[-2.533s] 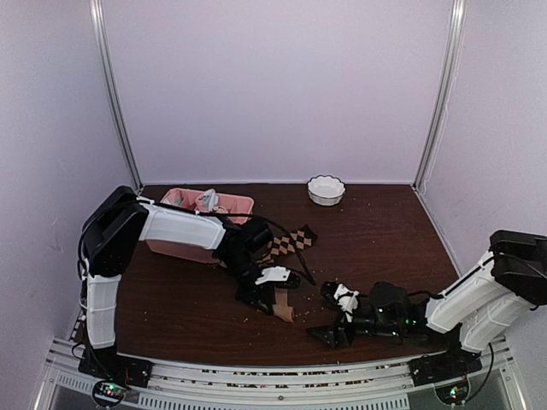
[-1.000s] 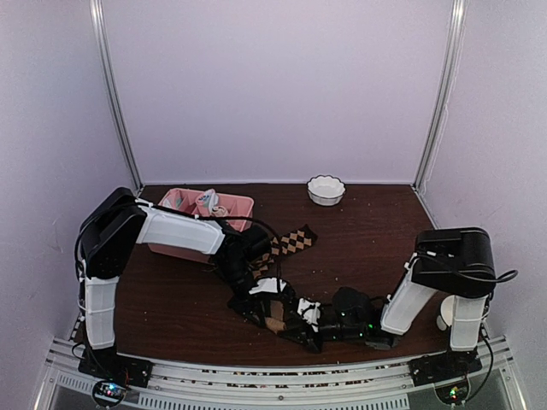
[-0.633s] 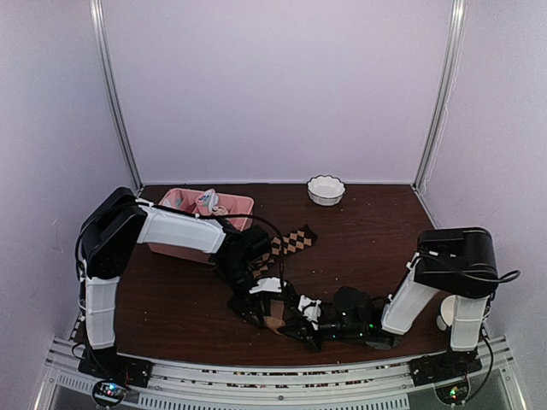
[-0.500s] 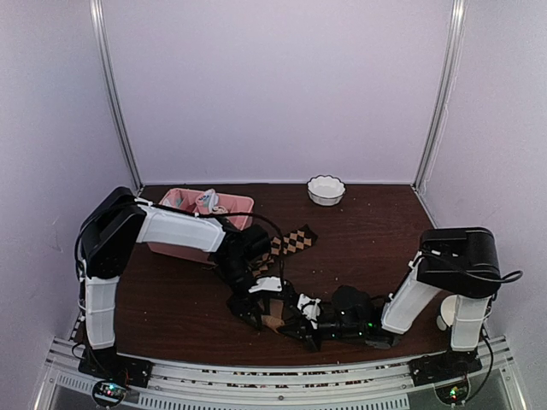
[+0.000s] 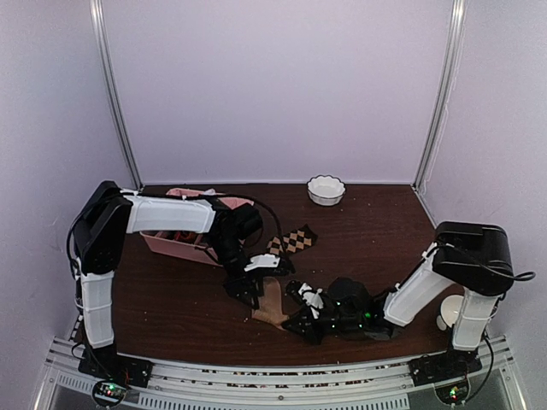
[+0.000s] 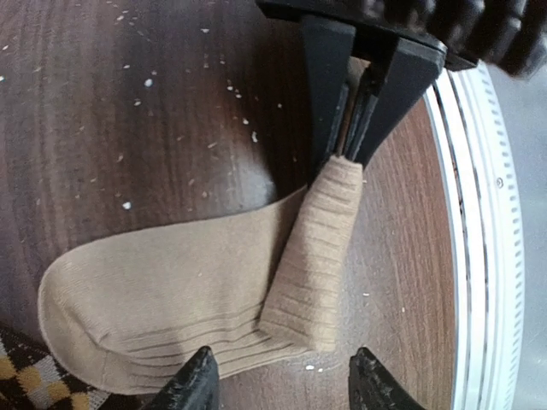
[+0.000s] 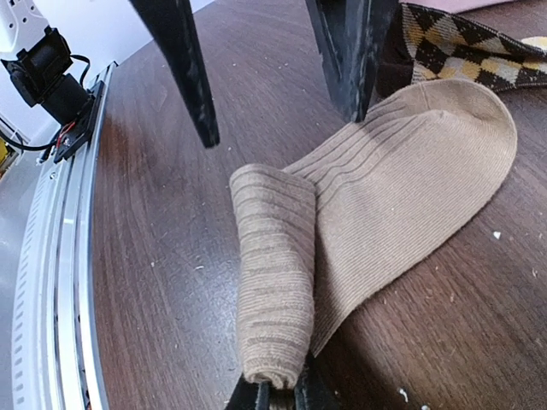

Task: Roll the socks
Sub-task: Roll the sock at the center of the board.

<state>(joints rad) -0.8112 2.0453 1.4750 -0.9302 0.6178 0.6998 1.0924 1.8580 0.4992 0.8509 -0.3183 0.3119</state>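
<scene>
The plain tan sock lies flat on the table with its ribbed cuff end rolled into a short tube. My right gripper is shut on one end of that rolled cuff; in the left wrist view its black fingers show at the top. My left gripper hovers open just over the cuff end, holding nothing. From above, the tan sock lies between the left gripper and the right gripper. The brown argyle sock lies behind it, its edge touching the tan toe.
A pink divided tray stands at the back left under the left arm. A white bowl sits at the back centre. The table's metal front rail runs close to the rolled cuff. Crumbs dot the dark wood.
My left gripper has opened, let go of the tan sock and drawn back toward the tray. My right gripper has shut on the rolled cuff end. More of the sock now shows.
</scene>
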